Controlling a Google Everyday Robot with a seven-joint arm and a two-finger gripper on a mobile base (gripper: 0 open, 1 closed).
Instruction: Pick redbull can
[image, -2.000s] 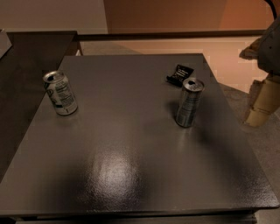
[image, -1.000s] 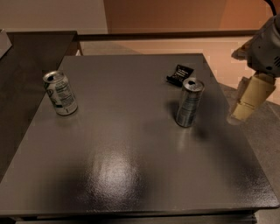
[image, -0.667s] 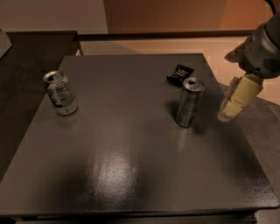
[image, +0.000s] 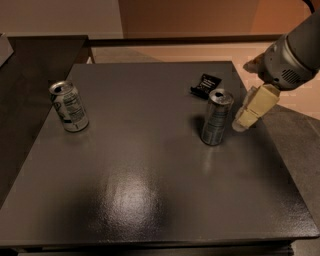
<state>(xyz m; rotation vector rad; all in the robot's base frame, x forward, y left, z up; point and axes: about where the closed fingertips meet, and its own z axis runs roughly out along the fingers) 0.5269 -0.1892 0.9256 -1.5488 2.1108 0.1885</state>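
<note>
The redbull can (image: 216, 118) stands upright on the right half of the dark table (image: 140, 170). It is tall, slim, dark grey-silver with a shiny top. My gripper (image: 244, 121) comes in from the right edge on a grey arm, its cream-coloured fingers (image: 256, 106) pointing down and left. It is just right of the can's upper half, a small gap apart, and holds nothing.
A shorter, wider can with a white printed label (image: 69, 106) stands at the table's left. A small black packet (image: 205, 84) lies flat just behind the redbull can. A dark counter (image: 30, 65) runs along the left. The table's right edge is under my arm.
My gripper has moved left and slightly down from beyond the table's right edge to close beside the redbull can. The cans and packet have not moved.
</note>
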